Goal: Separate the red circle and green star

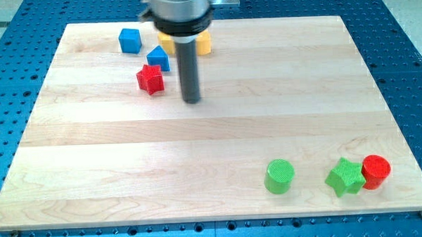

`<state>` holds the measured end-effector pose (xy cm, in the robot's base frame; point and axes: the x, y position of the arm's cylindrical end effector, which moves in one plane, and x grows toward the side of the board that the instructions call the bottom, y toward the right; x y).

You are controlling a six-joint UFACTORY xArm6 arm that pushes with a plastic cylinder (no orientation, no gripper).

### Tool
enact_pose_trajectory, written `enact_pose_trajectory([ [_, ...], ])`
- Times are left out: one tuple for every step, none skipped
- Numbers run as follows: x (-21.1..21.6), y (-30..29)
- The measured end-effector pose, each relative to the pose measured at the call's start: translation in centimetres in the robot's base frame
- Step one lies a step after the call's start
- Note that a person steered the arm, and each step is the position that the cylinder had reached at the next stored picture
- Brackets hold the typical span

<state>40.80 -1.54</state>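
The red circle [376, 171] sits near the view's bottom right corner of the wooden board [198, 154]. The green star [346, 176] lies just left of it, touching it. My tip [191, 100] is far away in the upper left part of the board, to the right of the red star [150, 79]. The rod stands upright under the arm's dark end.
A green circle [279, 176] lies left of the green star. Near the view's top left are a blue cube [129, 40], a blue block [158, 58] and yellow blocks [203, 43] partly hidden behind the rod. The board is ringed by a blue perforated table.
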Motion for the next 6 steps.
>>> enact_pose_trajectory([
  [2.8,6.1],
  [6.7,18.0],
  [9.2,29.9],
  [13.6,33.5],
  [18.1,29.5],
  [18.3,26.3],
])
